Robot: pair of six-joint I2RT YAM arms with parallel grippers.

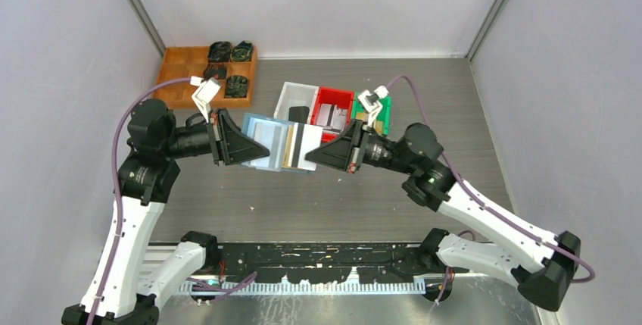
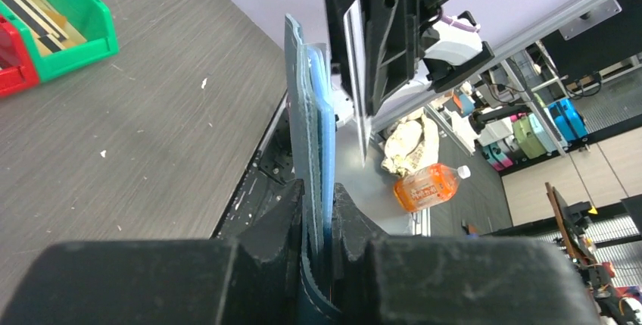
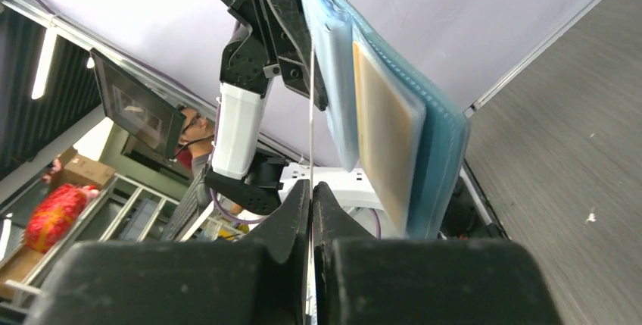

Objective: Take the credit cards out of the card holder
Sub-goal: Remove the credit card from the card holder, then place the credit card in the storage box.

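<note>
- Landmark for all positions: red bin (image 1: 335, 91) on the grey table (image 1: 227, 196).
- Card holder (image 1: 265, 143): slate-blue, opened out flat, and held in the air just nearer than the red bin and to its left. It is off the table surface.
- Left gripper (image 1: 257, 149): left of the red bin and on its near side. The fingers (image 2: 284, 211) are clamped on the holder's left end. The left wrist view shows the holder edge-on between them, with no gap.
- Right gripper (image 1: 312, 154): directly on the near side of the red bin, pointing left toward the holder.
- The right gripper's fingers (image 3: 295, 211) are pinched on a thin card (image 3: 311, 113). It is edge-on in the right wrist view and shows a pale face from above.
- In the left wrist view a sliver of background shows between the thin card and the holder. From above the two overlap, so I cannot tell whether the card is fully free.
- Tan card (image 3: 386, 143): seated in a clear pocket of the holder. From above it is a gold strip left of the thin card.
- White bin (image 1: 284, 105): touching the red bin's left wall.
- Green bin (image 1: 386, 117): just beside the red bin on the right.
- Wooden tray (image 1: 182, 75): well to the left of the red bin, against the far wall, with dark items in some compartments.
</note>
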